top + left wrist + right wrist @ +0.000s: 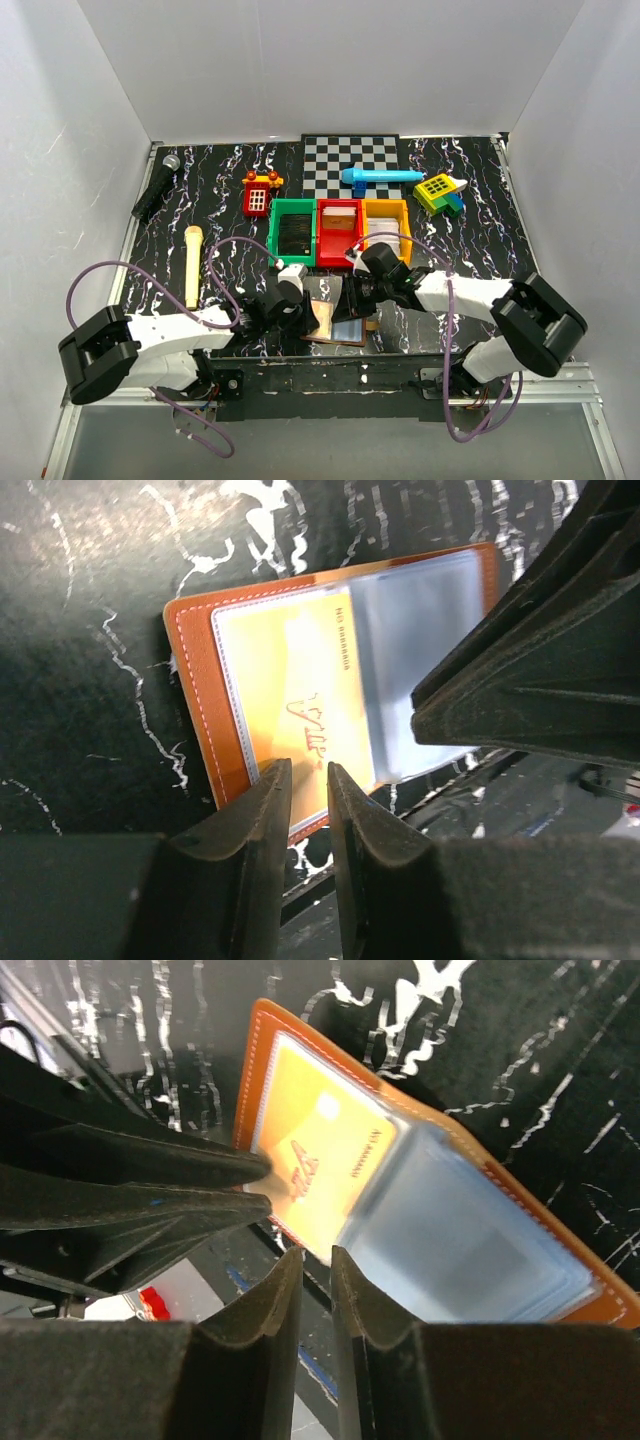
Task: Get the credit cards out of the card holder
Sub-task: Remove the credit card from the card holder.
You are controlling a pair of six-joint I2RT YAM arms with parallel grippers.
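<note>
- Two claws working close together: left claw (308,772) and right claw (315,1252), facing each other over one card holder (195,680).
- Card holder lying open on the counter (80,630) between the claws, brown rim up, just beyond both sets of tips.
- Mostly hidden in the top view: only a brown leaf and a blue-grey panel showing between the two wrists.
- Left claw: jaws a narrow slit apart, tips at the holder's edge; cannot tell whether pinching it or released.
- Right claw: same narrow slit, tips at the sleeve side; cannot tell whether grasping.
- One yellow card (290,680) visible under a clear sleeve, just ahead of the left claw; print too blurred to read.
- Blue-grey sleeves ahead of the right claw smeared; no counting of cards inside.
- One corner of the holder cut off behind the right claw's fingers in the left wrist view.
- Beyond both claws, three bins side by side: green bin (276,230), red bin (338,204), orange bin (385,205); contents unclear.
- Further out, one checkered mat (330,165); one microphone (157,187) well off to the left claw's side.
</note>
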